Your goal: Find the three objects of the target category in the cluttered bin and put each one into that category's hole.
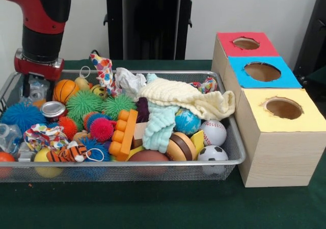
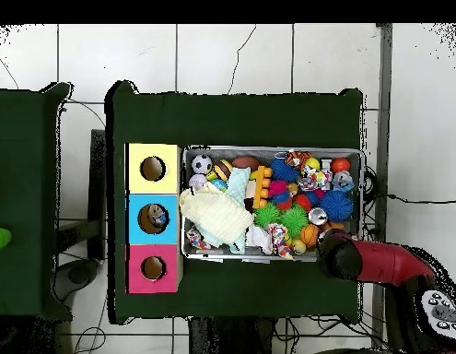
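Nearest us, the wire bin brims with toys. Our silver can lies near its left end among spiky balls, with the clear bottle at the left wall. We see the gripper lowered into the far-left corner, but cannot tell its opening. Three boxes with holes stand beside the bin.
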You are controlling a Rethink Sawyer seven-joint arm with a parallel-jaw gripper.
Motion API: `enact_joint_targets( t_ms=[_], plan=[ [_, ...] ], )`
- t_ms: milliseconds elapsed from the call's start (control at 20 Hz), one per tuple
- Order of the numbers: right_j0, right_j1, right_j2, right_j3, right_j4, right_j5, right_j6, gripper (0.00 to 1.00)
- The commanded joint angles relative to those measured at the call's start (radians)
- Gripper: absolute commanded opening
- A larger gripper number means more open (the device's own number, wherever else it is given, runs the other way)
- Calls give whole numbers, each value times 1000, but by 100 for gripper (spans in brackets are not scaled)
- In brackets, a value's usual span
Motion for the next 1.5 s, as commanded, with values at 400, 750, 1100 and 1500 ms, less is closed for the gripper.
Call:
enact_joint_targets(
  t_ms=[400, 750, 1100, 1500],
  plan=[
    [-79, 163, 32, 102, -34, 35, 11, 100],
    [-92, 121, 38, 159, -23, 93, -19, 100],
    [-121, 52, 80, 204, -10, 134, -67, 100],
    [-129, 108, 80, 189, -35, 90, -41, 100]
  ],
)
